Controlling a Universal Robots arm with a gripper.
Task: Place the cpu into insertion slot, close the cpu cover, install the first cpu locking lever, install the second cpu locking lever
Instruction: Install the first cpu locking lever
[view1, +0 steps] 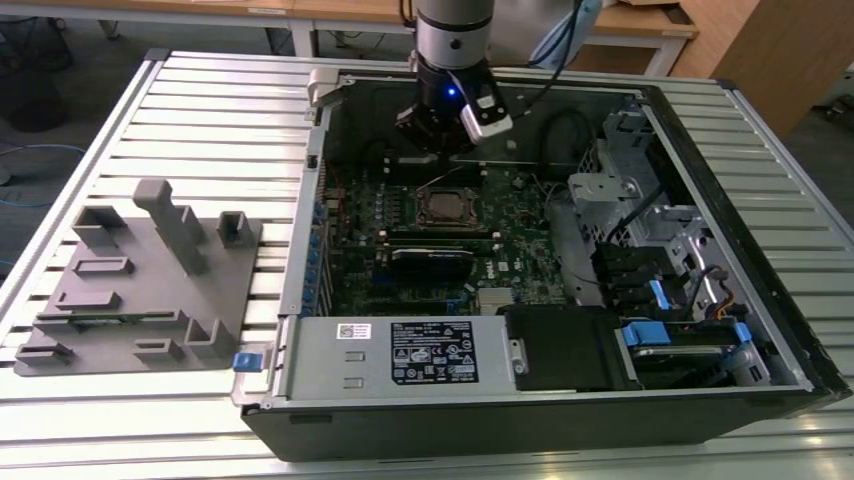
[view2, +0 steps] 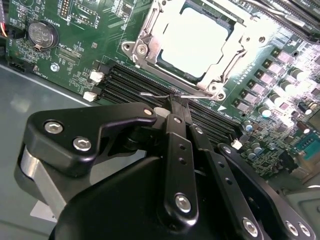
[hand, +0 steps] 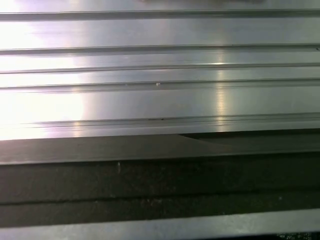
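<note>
Black linkage of the gripper (view2: 175, 100) sits closest in the second wrist view. Its jaws are drawn narrow, and a thin wire locking lever (view2: 152, 94) appears to lie free at their tips, just beside the socket's near edge. I judge this closed pose suits swinging the wire about its hinge.

Just beyond, the cpu (view2: 195, 42) already lies flat in the insertion slot (view1: 447, 205), its pale metal top showing through the cut-out. The cpu cover (view2: 147, 30) is folded down around it, so a lever can clamp the frame. Long black memory slots (view2: 130, 82) run between the jaws and the socket on the green motherboard (view2: 75, 65), and a coin cell (view2: 41, 34) sits off to one side.

In the exterior view the computer case (view1: 747, 200) lies on its side with the panel off, likely so the arm can reach in from above. The power supply (view1: 400, 350) carries a black label and a white one, both too small to read. A grey fixture tray (view1: 134, 270) rests on the slatted aluminium desk (view1: 200, 110), towards the exterior view's left.
</note>
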